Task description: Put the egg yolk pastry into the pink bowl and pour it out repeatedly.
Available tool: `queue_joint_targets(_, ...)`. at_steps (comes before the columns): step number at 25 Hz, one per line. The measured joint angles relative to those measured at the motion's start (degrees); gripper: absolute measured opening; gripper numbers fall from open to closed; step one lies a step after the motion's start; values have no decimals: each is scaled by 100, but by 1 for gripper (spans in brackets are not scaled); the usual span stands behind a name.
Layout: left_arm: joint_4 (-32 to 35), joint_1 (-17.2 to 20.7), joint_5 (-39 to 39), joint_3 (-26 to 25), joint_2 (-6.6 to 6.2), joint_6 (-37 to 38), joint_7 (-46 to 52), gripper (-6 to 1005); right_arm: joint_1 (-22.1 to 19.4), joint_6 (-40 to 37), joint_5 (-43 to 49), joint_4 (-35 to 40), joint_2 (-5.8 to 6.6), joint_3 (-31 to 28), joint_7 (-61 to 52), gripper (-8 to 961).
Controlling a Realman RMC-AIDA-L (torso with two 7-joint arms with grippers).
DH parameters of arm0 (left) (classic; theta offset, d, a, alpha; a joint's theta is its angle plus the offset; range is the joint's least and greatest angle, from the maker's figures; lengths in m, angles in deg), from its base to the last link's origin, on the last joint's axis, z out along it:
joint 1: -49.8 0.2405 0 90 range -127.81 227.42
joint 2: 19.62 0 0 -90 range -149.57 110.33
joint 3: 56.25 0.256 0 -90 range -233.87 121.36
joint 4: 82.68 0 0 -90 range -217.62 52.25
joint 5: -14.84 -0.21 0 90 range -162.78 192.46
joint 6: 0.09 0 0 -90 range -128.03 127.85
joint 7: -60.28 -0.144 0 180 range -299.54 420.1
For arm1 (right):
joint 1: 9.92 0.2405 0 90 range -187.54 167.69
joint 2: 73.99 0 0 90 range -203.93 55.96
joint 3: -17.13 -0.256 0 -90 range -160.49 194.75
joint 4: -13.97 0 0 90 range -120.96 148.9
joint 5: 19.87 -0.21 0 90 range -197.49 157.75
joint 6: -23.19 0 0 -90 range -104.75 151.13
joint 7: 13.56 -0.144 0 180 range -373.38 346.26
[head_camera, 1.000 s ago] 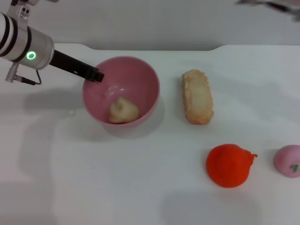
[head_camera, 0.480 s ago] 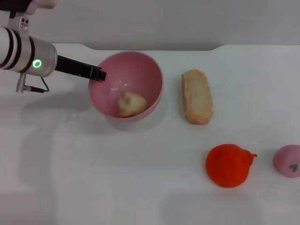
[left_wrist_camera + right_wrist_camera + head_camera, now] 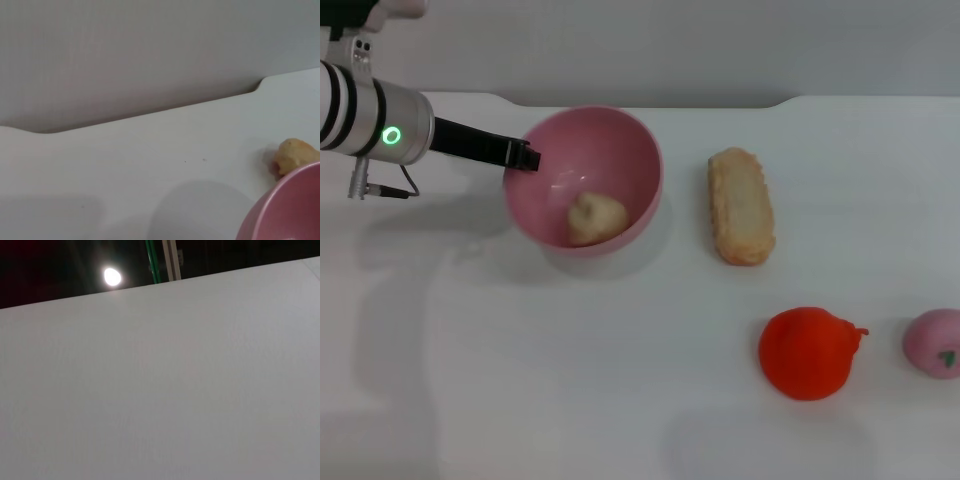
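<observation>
The pink bowl (image 3: 620, 150) is at the left-centre of the white table in the head view, tilted a little toward the right. The egg yolk pastry (image 3: 595, 218), a pale beige lump, lies inside it against the near-right wall. My left gripper (image 3: 525, 157) reaches in from the left and is shut on the bowl's left rim. In the left wrist view the bowl's outer wall (image 3: 285, 210) fills one corner. The right gripper is out of view; its wrist view shows a blank surface with a dark background and a bright light above it.
A long crusty bread (image 3: 741, 205) lies right of the bowl, its end (image 3: 295, 155) showing past the bowl's rim in the left wrist view. An orange-red fruit (image 3: 808, 352) and a pink fruit (image 3: 936, 342) sit at the front right. The table's back edge (image 3: 650, 102) runs behind the bowl.
The left gripper has raised and tipped the bowl slightly, shifting it toward the back. The pastry has hardly moved within the bowl and still lies toward its near side.
</observation>
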Motion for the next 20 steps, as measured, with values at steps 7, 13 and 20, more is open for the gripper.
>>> queue_joint_targets(7, 12, 7, -1, 6, -12, 83, 0, 42, 82, 31, 59, -9, -19, -7, 1, 594)
queue_joint_targets(13, 16, -33, -34, 14, -88, 177, 0, 43, 149, 25, 97, -54, -33, 88, 2, 594)
queue_joint_targets(20, 6, 46, -58, 3, -285, 524, 0, 43, 205, 10, 108, -136, -40, 122, 1, 594)
